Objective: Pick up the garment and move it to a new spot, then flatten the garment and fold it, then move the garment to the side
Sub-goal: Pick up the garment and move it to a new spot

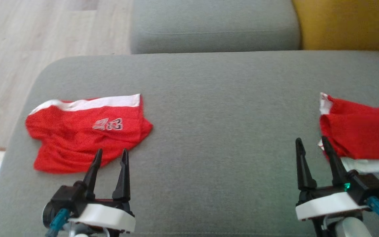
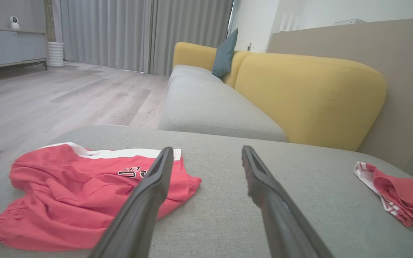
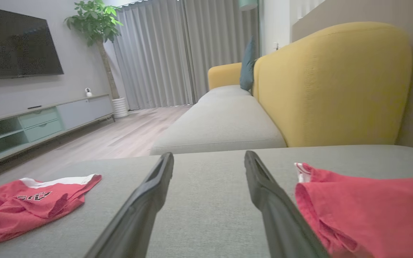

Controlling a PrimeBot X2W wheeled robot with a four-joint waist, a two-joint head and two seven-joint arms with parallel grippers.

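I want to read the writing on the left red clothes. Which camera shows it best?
The head view: the red garment is seen from above, print uncovered. In the left wrist view a finger crosses the print; the right wrist view shows it small and slanted.

Pretty cozy living room: big grey sofa seat [image 1: 215, 82] up front with mustard-yellow backrests [image 3: 332, 82] and a teal cushion [image 3: 247, 66] further down. Light wood-look floor [image 2: 66, 96], full-length grey curtains [image 3: 156, 53], a wall-mounted TV [image 3: 16, 44] above a long low console [image 3: 41, 120], and a leafy potted plant [image 3: 97, 21] in the corner. Plain pale walls [image 3: 81, 64], soft even light.
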